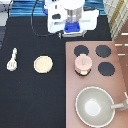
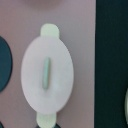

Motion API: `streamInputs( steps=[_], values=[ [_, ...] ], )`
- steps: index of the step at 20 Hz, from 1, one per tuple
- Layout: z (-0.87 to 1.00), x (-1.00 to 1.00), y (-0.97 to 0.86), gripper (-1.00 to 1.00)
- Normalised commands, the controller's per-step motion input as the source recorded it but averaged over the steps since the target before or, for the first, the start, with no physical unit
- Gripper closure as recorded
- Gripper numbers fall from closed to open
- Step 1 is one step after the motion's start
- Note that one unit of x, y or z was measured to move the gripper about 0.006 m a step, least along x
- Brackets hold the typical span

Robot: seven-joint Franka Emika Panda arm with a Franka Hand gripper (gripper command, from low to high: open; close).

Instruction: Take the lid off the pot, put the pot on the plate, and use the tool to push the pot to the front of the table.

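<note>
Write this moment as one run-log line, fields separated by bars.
gripper: top of exterior view, above stove, holding nothing | lid: on pot | plate: bare | tool: untouched on table

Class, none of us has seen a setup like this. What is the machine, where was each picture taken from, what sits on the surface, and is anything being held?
The machine is a robot arm ending in a claw, seen at the exterior view's top, above the table. That picture looks steeply down from high up; the other comes from a camera on the hand, looking at the pot from close by. The pink pot stands on the stove panel with its lid on. On the table lie a cream spatula and a tan plate. A large grey sink sits below the pot. Nothing is held.
</note>
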Motion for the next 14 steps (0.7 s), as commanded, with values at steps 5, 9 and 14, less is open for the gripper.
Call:
streamInputs(
  steps=[5, 9, 14],
  values=[
    [-0.01, 0.21, 0.94, -1.00],
    [-0.32, 0.41, 0.65, -1.00],
    [-0.43, 0.59, 0.09, -1.00]
  ],
)
